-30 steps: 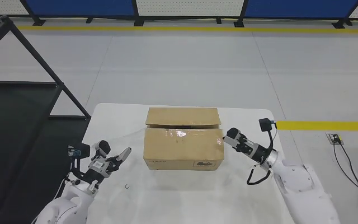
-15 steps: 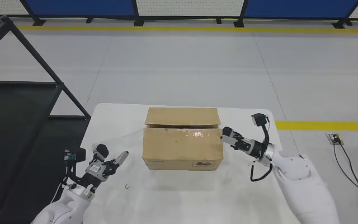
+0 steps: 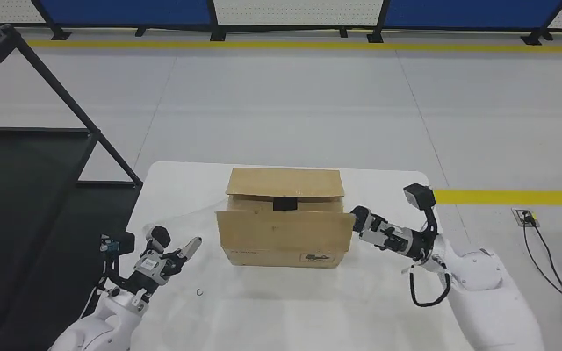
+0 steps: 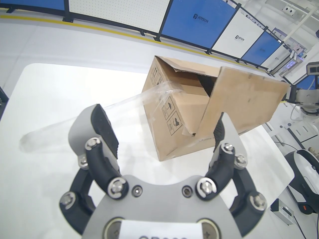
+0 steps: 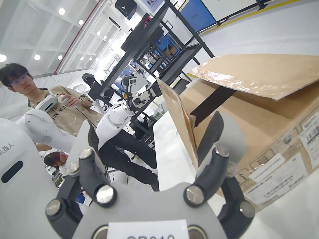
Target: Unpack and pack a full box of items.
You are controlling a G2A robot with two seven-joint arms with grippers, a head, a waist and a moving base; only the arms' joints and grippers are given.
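**Cardboard box ajar, both pincers spread**

Top view: the cardboard box sits at mid-frame on the white table. A dark gap shows between its top flaps, and the contents are hidden. The right gripper is at the box's right end. The left gripper is at lower left, well apart from the box. Near it lies a small dark speck, too small to identify.

Left wrist view: the left gripper has its fingers wide apart with nothing between them. Beyond it, the front flap is raised and covers most of the box's opening. A clear tape strip trails from the box's top edge out over the table. Black handling symbols are printed on the box's side.

Right wrist view: the right gripper is also spread. The front flap's end edge stands between its fingers, close to one finger, and whether they touch cannot be told. White labels sit on the box's face, their print too small to read.
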